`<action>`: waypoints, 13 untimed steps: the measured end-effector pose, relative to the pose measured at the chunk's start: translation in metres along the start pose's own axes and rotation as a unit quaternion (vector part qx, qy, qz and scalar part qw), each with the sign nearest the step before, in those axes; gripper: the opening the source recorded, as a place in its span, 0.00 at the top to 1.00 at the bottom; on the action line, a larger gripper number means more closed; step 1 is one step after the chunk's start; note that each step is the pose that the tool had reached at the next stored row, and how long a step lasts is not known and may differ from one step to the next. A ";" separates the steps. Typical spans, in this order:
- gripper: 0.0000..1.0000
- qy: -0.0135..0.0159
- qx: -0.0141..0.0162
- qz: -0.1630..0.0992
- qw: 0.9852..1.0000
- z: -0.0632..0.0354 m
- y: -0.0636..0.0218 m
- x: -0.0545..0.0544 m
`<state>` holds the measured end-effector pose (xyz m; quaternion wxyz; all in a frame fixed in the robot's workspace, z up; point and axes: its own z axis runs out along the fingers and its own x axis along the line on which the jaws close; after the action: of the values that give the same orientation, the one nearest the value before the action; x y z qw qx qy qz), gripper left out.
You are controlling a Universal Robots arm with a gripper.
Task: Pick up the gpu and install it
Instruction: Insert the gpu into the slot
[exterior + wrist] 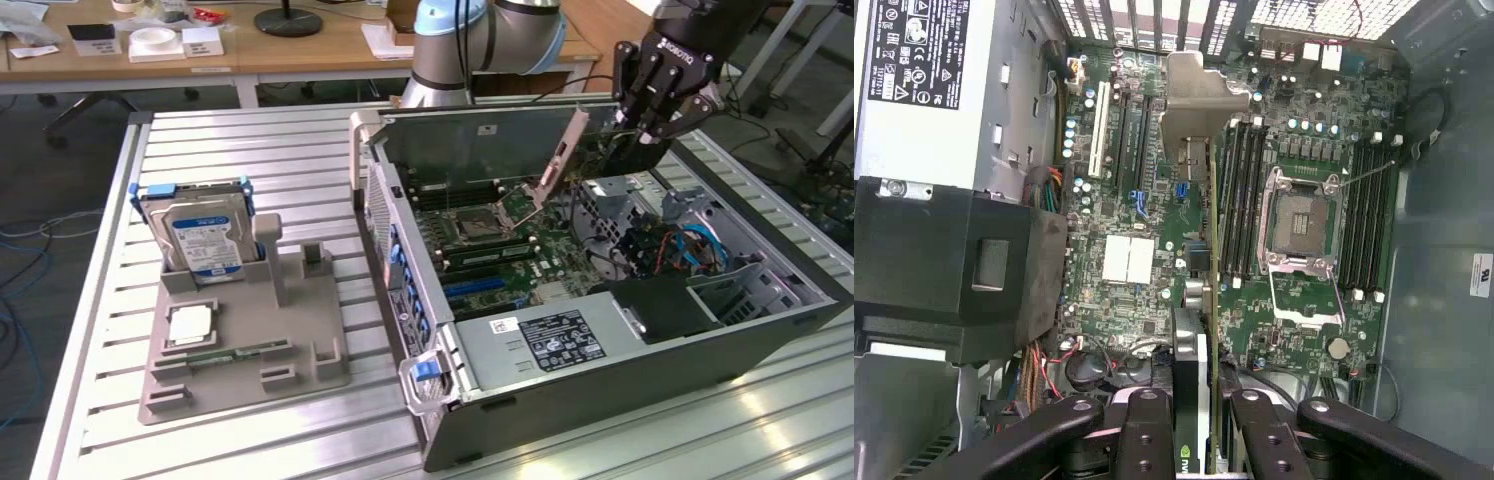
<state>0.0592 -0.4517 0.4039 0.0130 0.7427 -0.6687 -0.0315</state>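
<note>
The arm (pixel 467 40) stands at twelve o'clock in the exterior view, showing a silver-and-blue joint. Over at two o'clock hangs the black gripper (pixel 643 128) with its wrist uppermost and its tips slanting down toward seven o'clock. In the wrist view its dark fingers (pixel 1144 430) flank a narrow gap, clamped on the gpu (pixel 1199 110), which is held edge-on.

The open computer case (pixel 627 390) lies on the slatted table (pixel 240 140), at the exterior view's right. Just beside it, at the left, stands a parts holder (pixel 307 340). A hard drive (pixel 200 235) stands upright at its far end, and a CPU (pixel 190 322) lies flat and a RAM stick (pixel 234 353) stands on its long edge nearer the camera. In the case, the gripper (pixel 643 140) holds the gpu (pixel 1192 400) on edge above the motherboard (pixel 487 255), beside the CPU socket (pixel 1299 215). The power supply (pixel 554 340) sits at the near end.
</note>
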 end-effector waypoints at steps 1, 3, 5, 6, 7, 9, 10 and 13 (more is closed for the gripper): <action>0.73 0.000 0.000 0.004 1.000 0.0004 0.0003 0.000; 0.73 -0.001 0.001 0.017 1.000 0.0006 0.0004 0.000; 0.73 -0.001 0.001 0.020 1.000 0.0007 0.0006 0.000; 0.73 -0.001 0.001 0.020 1.000 0.0007 0.0006 0.000; 0.73 -0.001 0.001 0.020 1.000 0.0007 0.0006 0.000; 0.73 -0.001 0.001 0.020 1.000 0.0006 0.0007 0.000; 0.73 -0.002 0.004 0.020 1.000 0.0007 0.0011 0.000; 0.73 -0.005 0.018 0.019 1.000 0.0013 0.0034 -0.001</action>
<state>0.0557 -0.4514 0.4028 -0.0032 0.7297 -0.6834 -0.0231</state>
